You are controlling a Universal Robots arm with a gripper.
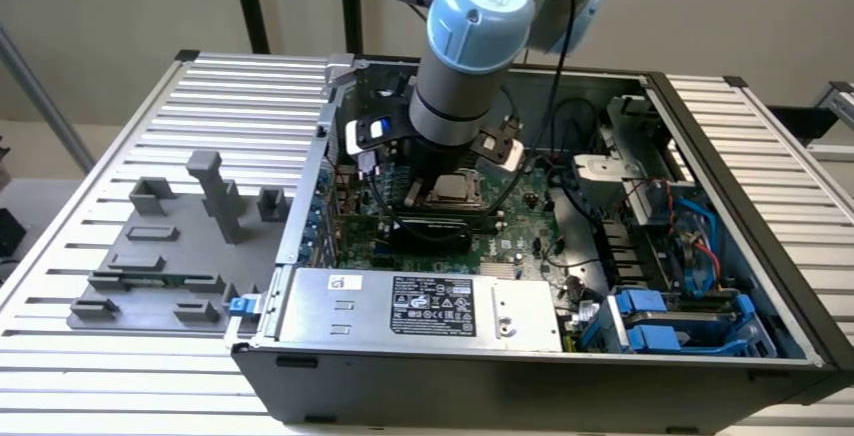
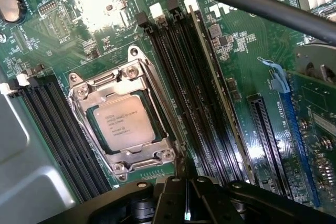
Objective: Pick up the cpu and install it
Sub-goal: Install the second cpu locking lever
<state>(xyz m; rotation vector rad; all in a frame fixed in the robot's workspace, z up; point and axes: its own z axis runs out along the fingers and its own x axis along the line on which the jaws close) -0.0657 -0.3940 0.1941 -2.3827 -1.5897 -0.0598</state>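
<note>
Chip [image 2: 125,120] sits flat inside the metal frame [image 2: 122,121]; it looks light, stiff and easily hurt, best held by its edges. The gripper [image 2: 186,203] hangs near the frame, fingers pressed together, holding nothing.

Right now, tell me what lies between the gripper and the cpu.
In the wrist view the cpu sits in its socket; between it and the shut gripper lie only the socket's metal frame and a strip of green motherboard.

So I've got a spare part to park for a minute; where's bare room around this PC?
Free: the ribbed table near the front edge, below the grey fixture blocks, and the strip at the exterior view's right of the computer case. Crowded: inside the case, where the arm hangs over the cpu seated in its socket, amid cables and drives.
</note>
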